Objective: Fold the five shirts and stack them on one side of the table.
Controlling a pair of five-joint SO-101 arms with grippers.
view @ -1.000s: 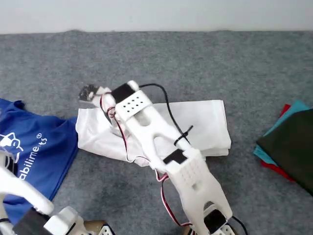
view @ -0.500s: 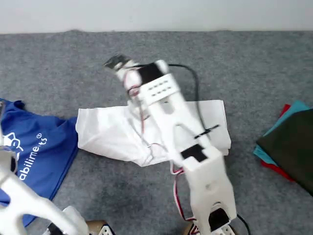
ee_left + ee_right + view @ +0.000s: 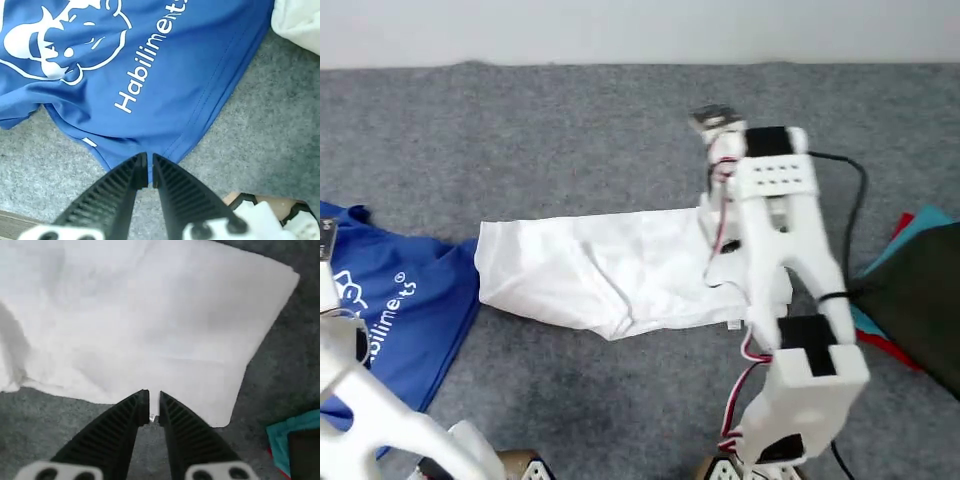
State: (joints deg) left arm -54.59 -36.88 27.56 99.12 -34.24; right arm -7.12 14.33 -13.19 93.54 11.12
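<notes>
A white shirt (image 3: 610, 270) lies partly folded across the middle of the table, also seen in the right wrist view (image 3: 150, 315). My right gripper (image 3: 713, 120) is raised over its right end, fingers (image 3: 131, 412) slightly open with nothing between them. A blue printed shirt (image 3: 400, 300) lies spread at the table's left edge. My left gripper (image 3: 149, 164) hovers shut well above the hem of the blue shirt (image 3: 150, 75). A stack of folded shirts (image 3: 910, 290), dark on top with teal and red beneath, sits at the right edge.
The grey carpeted table (image 3: 620, 130) is bare behind the white shirt and in front of it. The left arm (image 3: 360, 400) crosses the lower left corner. A teal corner of the stack (image 3: 295, 440) lies beside the white shirt's end.
The right arm swung from the white shirt's left end across to its right end, uncovering the shirt's left part. The left arm shifted slightly at the lower left.
</notes>
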